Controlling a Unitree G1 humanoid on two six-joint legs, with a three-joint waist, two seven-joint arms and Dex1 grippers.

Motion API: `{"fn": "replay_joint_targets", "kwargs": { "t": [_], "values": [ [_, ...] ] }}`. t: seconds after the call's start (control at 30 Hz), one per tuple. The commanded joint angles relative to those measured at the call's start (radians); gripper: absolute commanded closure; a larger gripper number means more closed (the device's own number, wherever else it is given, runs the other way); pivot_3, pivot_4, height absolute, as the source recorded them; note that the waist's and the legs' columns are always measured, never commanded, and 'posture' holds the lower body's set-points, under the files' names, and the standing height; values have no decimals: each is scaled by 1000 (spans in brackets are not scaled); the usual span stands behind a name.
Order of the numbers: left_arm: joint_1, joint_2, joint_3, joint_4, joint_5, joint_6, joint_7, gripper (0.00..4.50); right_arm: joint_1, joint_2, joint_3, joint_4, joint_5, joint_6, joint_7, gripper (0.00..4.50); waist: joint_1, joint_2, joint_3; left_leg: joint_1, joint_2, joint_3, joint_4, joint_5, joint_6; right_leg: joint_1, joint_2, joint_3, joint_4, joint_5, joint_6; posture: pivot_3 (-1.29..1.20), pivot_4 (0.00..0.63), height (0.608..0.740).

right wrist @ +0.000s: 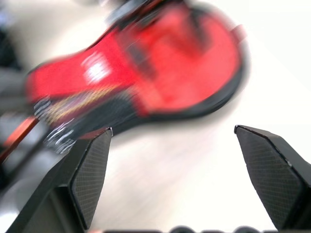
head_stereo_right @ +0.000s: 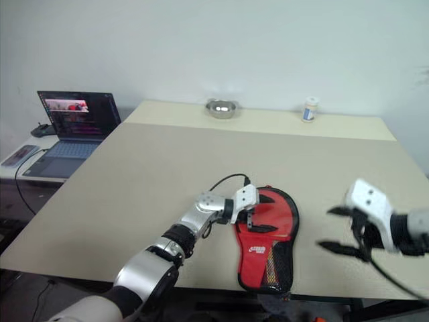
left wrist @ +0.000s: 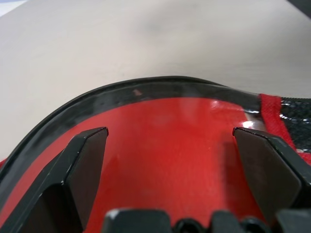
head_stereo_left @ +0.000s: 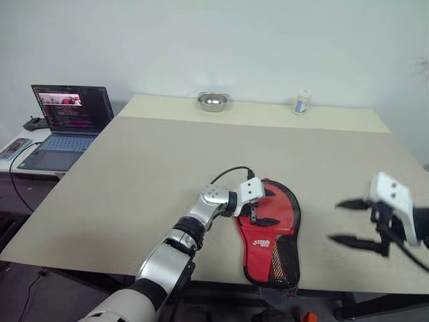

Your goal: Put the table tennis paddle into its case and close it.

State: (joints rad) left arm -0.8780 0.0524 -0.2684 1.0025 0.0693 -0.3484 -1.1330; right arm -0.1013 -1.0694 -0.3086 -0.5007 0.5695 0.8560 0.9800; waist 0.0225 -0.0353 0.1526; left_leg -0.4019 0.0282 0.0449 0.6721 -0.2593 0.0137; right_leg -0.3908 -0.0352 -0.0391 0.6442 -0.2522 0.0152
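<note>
**A:** Beige table (head_stereo_left: 134, 174), red case (head_stereo_left: 271, 235) lying flat, lower middle of frame. Paddle inside?

**B:** Can't tell, nor the zip. Left gripper (head_stereo_left: 258, 211) hovers wide over it; right gripper (head_stereo_left: 355, 221) wide, empty, lower right.

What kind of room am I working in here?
Likely an office or lab test space: a large plain table against a bare white wall, and an open laptop running on a side desk.
</note>
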Motion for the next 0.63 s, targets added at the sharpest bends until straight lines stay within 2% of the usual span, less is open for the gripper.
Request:
{"fn": "replay_joint_targets", "kwargs": {
  "t": [0.03,0.13,0.23,0.33,0.47,0.63],
  "values": [
    [20,24,17,-162,-45,55,-30,0,-110,137,118,190,-92,-157,-80,38,-1,1,1,0,-1,1,-3,0,0,-1,0,1,0,0,0,0,150,740],
    [76,80,36,-359,-91,157,-44,0,-205,274,200,356,-178,-327,-118,38,-4,5,2,-8,-1,5,-6,0,0,-15,2,5,5,3,-5,0,150,740],
    [145,131,53,-536,-127,281,-20,0,-268,344,231,532,-235,-485,-99,38,-10,13,7,-12,0,5,-6,1,-1,-19,8,5,5,3,-5,0,150,740],
    [224,185,71,-679,-148,382,13,0,-310,382,232,658,-248,-568,-78,38,-10,15,8,-13,1,5,-6,1,-1,-20,8,5,4,3,-5,0,150,740],
    [310,252,101,-796,-196,490,36,0,-298,388,231,638,-245,-599,-62,38,-12,16,9,-12,1,5,-6,1,-1,-20,8,5,5,3,-5,0,150,740],
    [321,270,146,-780,-208,543,129,0,-242,376,195,530,-213,-530,-88,38,-4,16,9,-12,1,4,-3,1,-1,-19,7,4,6,3,-5,0,150,740]
  ]
}}
